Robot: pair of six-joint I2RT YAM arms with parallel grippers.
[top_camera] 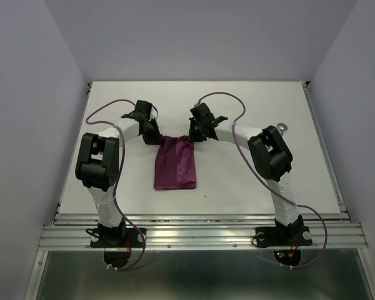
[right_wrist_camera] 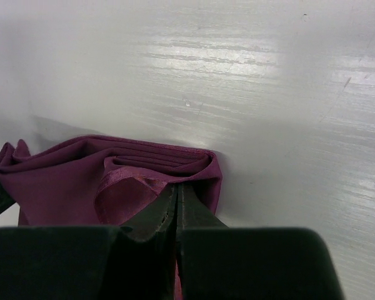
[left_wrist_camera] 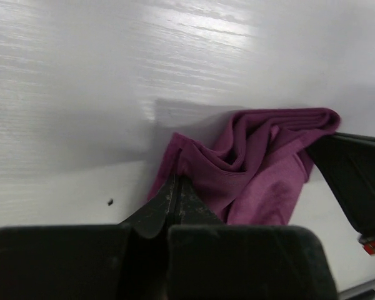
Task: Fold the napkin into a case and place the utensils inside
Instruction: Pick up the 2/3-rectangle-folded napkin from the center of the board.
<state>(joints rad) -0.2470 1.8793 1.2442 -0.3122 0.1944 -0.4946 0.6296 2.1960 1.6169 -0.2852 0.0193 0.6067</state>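
From above, the napkin (top_camera: pixel 175 164) lies folded narrow on the table (top_camera: pixel 250 181). Left wrist: my left gripper (left_wrist_camera: pixel 177 181) is clenched on one far corner. Right wrist: my right gripper (right_wrist_camera: pixel 177 190) pinches the other. Folding step; next I'd draw the left corner out to the left and let it go

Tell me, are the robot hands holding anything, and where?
The left gripper pinches the napkin at its far left corner, the right gripper at its far right corner.
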